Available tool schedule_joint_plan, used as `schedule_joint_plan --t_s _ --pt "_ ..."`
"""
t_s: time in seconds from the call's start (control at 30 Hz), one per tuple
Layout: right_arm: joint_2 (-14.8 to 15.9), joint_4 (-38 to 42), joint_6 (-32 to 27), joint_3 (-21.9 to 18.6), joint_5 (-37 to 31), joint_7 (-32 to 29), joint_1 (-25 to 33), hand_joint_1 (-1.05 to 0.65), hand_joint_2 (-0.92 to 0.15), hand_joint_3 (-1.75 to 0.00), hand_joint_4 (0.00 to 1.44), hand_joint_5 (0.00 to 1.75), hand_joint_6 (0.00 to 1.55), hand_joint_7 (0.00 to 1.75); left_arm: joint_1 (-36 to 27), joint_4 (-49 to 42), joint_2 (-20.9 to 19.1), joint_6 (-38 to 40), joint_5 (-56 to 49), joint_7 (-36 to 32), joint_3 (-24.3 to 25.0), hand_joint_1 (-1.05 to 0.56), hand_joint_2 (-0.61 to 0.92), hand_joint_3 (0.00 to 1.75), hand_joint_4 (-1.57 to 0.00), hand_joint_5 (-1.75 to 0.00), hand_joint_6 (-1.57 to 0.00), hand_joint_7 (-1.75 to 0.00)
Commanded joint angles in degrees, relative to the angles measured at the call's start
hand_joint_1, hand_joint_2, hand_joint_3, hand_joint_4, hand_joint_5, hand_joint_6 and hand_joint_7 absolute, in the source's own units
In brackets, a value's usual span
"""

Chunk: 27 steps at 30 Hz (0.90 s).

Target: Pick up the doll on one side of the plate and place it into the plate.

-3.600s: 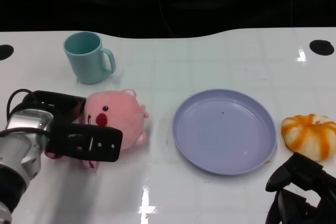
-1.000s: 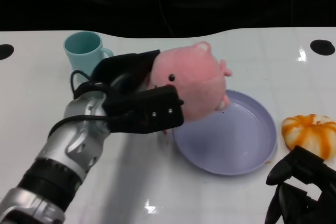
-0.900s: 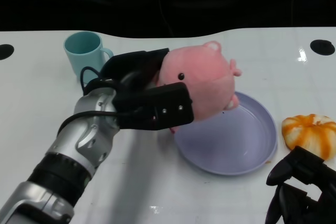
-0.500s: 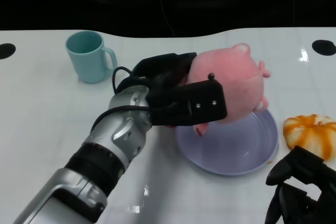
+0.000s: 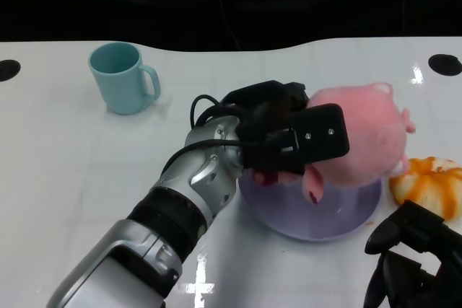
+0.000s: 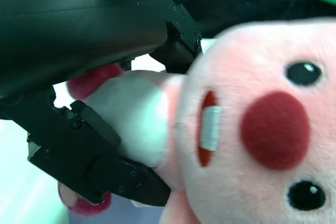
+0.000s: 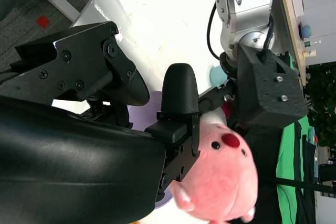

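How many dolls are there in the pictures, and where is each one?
1. The pink doll is gripped by the left hand over the purple plate. The orange object right of the plate looks like a pumpkin, not a doll. Nothing suggests another is hidden.

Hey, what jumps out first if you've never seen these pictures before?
The pink plush doll, held by the left hand over the purple plate at the table's right side. Next, the orange-and-white striped object just right of the plate, and the teal mug standing alone at the far left. The right hand idles near the lower right corner.
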State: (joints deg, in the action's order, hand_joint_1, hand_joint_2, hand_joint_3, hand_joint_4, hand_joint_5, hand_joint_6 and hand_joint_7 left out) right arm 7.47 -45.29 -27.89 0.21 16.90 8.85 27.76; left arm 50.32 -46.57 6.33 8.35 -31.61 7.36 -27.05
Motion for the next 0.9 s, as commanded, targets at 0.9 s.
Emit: schedule_joint_plan --t_s 0.9 --pt "0.39 0.02 -0.24 -0.37 0.53 -0.06 -0.51 -0.01 -0.71 -1.32 0.64 1.75 0.39 1.75 -2.75 17.82 -10.8 -0.99 -6.45 9.56 -7.29 -1.05 0.92 0.43 0.0 0.0 0.0 0.0"
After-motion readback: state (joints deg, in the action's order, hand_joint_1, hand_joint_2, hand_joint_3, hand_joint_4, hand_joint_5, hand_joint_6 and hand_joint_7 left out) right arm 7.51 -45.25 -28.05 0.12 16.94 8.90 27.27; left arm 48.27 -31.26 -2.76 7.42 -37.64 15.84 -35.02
